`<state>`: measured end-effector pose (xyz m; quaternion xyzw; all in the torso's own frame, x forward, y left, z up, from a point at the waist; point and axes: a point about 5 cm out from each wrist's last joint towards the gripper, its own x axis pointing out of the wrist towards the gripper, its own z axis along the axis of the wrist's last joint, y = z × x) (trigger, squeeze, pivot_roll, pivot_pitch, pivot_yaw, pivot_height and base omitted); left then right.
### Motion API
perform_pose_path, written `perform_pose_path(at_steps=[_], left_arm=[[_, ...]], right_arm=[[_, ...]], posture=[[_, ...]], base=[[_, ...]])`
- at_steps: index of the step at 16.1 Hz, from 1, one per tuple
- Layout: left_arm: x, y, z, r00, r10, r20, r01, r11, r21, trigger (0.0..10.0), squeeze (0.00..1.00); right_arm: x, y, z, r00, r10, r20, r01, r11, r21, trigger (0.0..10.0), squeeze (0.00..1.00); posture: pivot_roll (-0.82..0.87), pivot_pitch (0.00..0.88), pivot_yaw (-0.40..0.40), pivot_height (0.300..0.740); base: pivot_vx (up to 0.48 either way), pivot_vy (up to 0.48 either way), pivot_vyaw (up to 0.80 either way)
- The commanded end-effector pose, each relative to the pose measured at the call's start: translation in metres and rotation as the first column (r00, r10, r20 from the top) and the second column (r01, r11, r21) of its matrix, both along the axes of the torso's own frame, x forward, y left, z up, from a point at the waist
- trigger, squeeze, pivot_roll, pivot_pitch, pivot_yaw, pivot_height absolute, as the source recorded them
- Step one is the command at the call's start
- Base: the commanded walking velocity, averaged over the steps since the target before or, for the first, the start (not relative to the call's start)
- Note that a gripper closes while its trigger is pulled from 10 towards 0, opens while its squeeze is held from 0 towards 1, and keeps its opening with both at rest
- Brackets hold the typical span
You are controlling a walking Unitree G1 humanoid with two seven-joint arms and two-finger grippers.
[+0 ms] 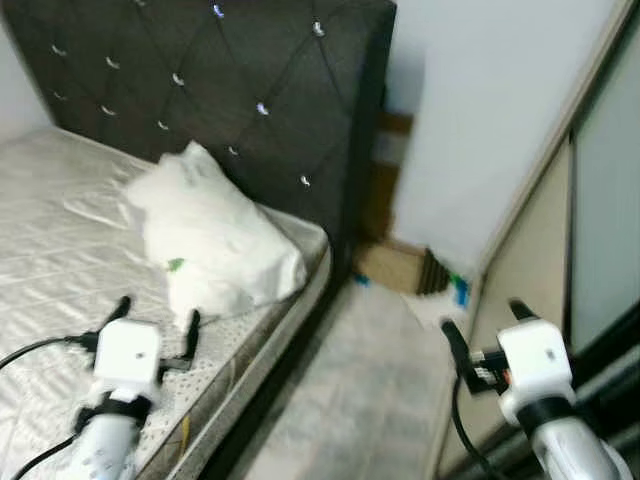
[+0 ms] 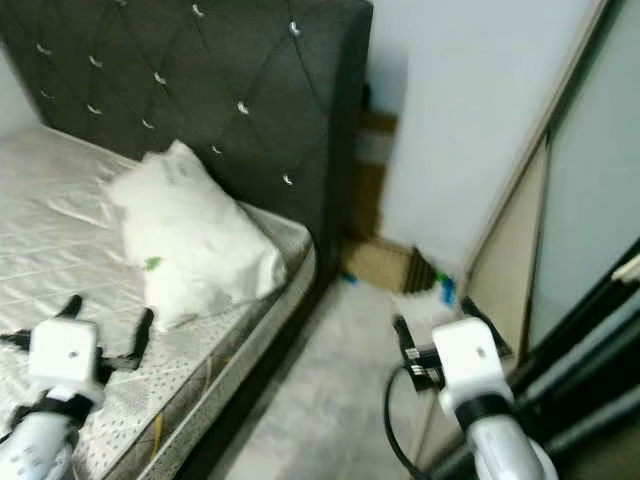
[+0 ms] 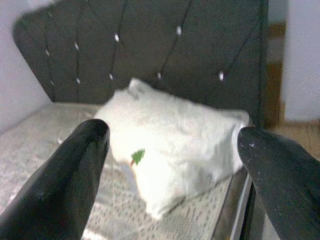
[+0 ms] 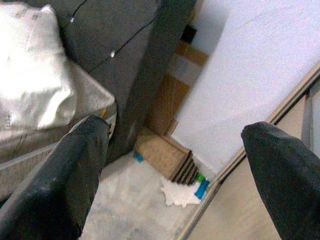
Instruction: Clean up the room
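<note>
Bed corner with pillow; both end effectors wide open and empty.
A soft, rumpled white pillow (image 1: 215, 240) lies on the quilted mattress (image 1: 50, 250) against the tufted dark headboard (image 1: 220, 70). Left end effector (image 1: 158, 318) hovers over the mattress; right end effector (image 1: 484, 326) hovers above the pale floor (image 1: 350, 400).

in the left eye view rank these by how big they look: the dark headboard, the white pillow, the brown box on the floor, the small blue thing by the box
1. dark headboard
2. white pillow
3. brown box
4. small blue thing

The box and the blue thing lie farther from the camera, so they may look smaller than they are.
</note>
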<state>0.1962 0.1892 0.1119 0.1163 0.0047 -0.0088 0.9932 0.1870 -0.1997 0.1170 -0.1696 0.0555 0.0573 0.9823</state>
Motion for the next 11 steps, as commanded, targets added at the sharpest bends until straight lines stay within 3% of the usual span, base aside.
perform_pose_path(at_steps=[1, 11], left_arm=[[-0.0014, 0.0013, -0.0002, 1.000, -0.001, -0.007, 0.001, 1.000, 0.015, 10.0, 0.00], [0.0013, -0.0019, -0.0002, 1.000, -0.015, -0.002, 0.015, 1.000, -0.006, 10.0, 0.00]], right_arm=[[0.0026, -0.0012, 0.0017, 1.000, 0.002, 0.004, -0.002, 1.000, 0.001, 10.0, 0.00], [0.0054, 0.0042, 0.0005, 1.000, 0.031, 0.001, -0.031, 0.999, 0.018, 10.0, 0.00]], posture=[[-0.02, 0.007, -0.037, 0.740], [-0.02, 0.013, -0.040, 0.740]], base=[[0.000, 0.000, 0.80], [0.000, 0.000, 0.75]])
